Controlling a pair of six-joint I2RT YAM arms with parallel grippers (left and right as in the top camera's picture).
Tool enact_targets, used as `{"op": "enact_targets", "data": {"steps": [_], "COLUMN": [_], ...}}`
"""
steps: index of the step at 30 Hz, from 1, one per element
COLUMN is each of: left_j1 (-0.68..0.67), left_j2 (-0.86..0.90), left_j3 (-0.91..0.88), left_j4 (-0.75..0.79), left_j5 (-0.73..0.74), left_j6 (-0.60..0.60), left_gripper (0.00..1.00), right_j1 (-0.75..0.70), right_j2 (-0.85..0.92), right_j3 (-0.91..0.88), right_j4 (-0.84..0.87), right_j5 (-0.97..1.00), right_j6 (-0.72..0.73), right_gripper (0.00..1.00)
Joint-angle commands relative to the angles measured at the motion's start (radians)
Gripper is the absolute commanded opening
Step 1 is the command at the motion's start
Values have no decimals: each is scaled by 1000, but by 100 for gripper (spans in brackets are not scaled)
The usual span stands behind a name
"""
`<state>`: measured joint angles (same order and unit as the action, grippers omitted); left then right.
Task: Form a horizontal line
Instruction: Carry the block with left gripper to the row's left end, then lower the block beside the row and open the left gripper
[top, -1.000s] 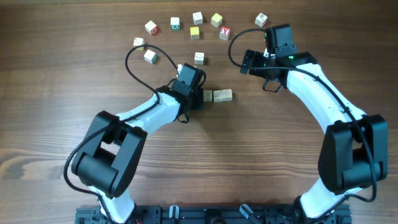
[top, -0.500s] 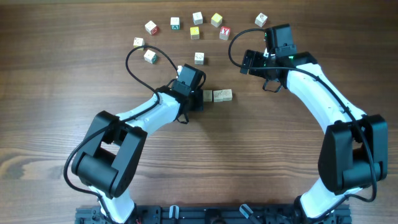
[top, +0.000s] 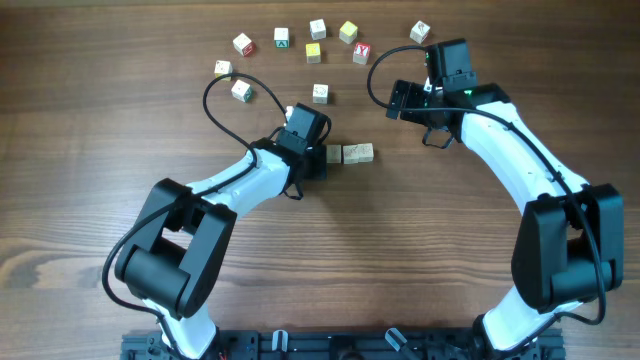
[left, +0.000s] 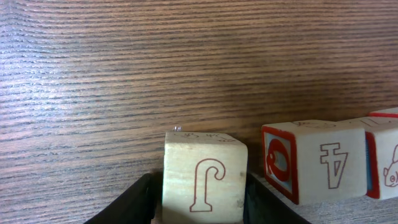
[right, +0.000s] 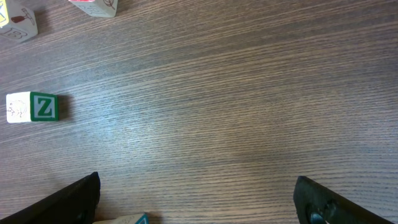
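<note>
Step in hand, as we judge it: adding a cube to the left end of the row. Nearest to us, the left gripper (left: 200, 207) has its dark fingers (left: 134, 205) close against both sides of the J cube (left: 205, 183), which sits flat on the table (top: 120, 120). We cannot tell from the wrist view whether they are pressing it or have just let go. Immediately right of the J cube lies the horizontal line (top: 357, 153), so far three pale cubes in a row. The first shows a 4 and a red-framed face, and the second is cut off by the frame edge. A thin sliver of table shows between the J cube and the 4 cube, so we read them as just beside each other, not yet touching. The row's long axis runs left to right across the table, its open end pointing left, towards the J cube. The next move calls for a short push of the J cube rightward until the faces meet, keeping it square, then a clean release and a straight lift clear. Farther off, beyond and right of the J cube, the right gripper (right: 198, 208) hangs with fingers spread wide and nothing between them. Farthest from the J cube, the loose cubes (top: 313, 52) lie scattered in a rough arc; each further cube must come from there.
</note>
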<state>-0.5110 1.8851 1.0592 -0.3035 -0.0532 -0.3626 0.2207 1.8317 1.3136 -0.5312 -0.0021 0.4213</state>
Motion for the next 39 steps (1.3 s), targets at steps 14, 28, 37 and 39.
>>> {"op": "enact_targets", "data": {"steps": [14, 28, 37, 39], "left_j1": [-4, 13, 114, 135], "left_j2": [-42, -177, -82, -45], "left_j3": [-6, -6, -6, -6], "left_j4": [-47, -86, -71, -52], "left_j5": [68, -220, -180, -114], "left_j6": [18, 15, 11, 12], "left_gripper": [54, 25, 5, 5], "right_j1": [0, 0, 1, 0], "right_j2": [18, 18, 18, 18], "right_j3": [3, 3, 3, 3], "right_j4": [3, -10, -12, -11], "right_j5": [14, 14, 14, 14], "right_j6": [-2, -3, -2, 0], "right_gripper": [100, 100, 100, 100]}}
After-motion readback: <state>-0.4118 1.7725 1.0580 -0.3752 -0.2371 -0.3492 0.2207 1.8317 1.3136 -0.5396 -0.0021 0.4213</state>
